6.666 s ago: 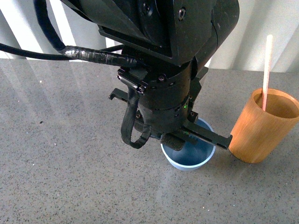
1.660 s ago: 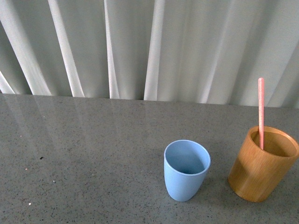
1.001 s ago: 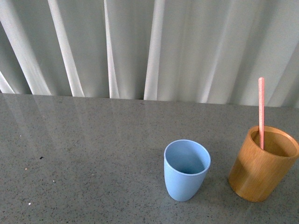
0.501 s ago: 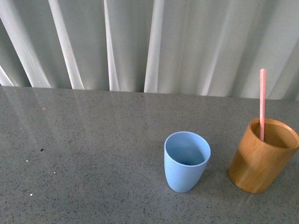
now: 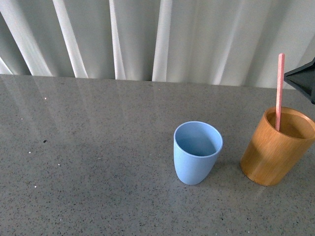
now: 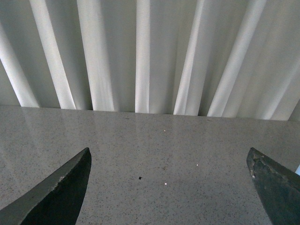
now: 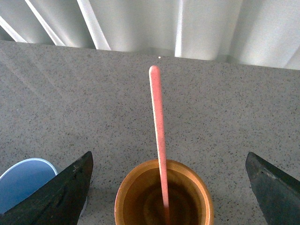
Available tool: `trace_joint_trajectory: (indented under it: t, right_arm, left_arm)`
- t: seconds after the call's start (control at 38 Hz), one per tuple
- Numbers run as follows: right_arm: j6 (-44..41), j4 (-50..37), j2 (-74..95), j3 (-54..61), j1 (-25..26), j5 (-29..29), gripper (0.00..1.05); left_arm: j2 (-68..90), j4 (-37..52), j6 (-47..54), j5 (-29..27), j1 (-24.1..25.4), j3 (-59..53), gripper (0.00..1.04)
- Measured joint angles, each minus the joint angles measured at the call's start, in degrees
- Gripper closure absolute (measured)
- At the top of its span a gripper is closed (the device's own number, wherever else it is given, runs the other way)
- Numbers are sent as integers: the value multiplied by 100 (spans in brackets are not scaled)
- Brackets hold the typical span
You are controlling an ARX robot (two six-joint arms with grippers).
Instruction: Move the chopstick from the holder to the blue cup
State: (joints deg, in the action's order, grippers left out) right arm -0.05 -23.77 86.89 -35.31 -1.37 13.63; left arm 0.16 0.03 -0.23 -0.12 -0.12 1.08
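The right fingers [image 5: 302,78] have just entered, open, lined up on the chopstick [image 5: 280,83] (still in the holder [image 5: 275,152]). Grasping comes next; the left fingers [image 6: 56,192] gape empty.

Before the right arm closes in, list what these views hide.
Chopstick, lower end: inside the holder, behind its wall in the front view, in shadow in the right wrist view.
Blue cup: right wrist view's edge and a finger cut most off.
Right gripper: front view's edge leaves one dark tip.
Left gripper: not in the front view; only fingertips in its own.
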Motion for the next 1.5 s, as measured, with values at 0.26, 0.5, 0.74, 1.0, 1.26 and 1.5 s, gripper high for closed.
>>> trace_joint_trajectory:
  t: [0.26,0.5,0.74,1.0,1.26,1.5]
  right_arm:
    - [-79,-238,551,-247,-66,-146,10]
    - [-79,-361,1032,-619,-90,-162,10]
    - [-70,-428,1451,-938,-120,-199,10]
    - [28,-457,1709,-1182,-345,-238,12]
    - [70,-503,1792,-1259,-540,-262,54]
    - [72,-505,1755,-1252,-531,-258,91]
  left_arm:
    - [2,0,-2,0,0,-2,7]
    - [2,0,-2,0,0,-2,7]
    - [2,0,0,0,0,-2,7]
    - [0,0,0,0,0,-2,7]
    - [2,0,-2,0,0,-2,7]
    - [2,0,0,0,0,0,7]
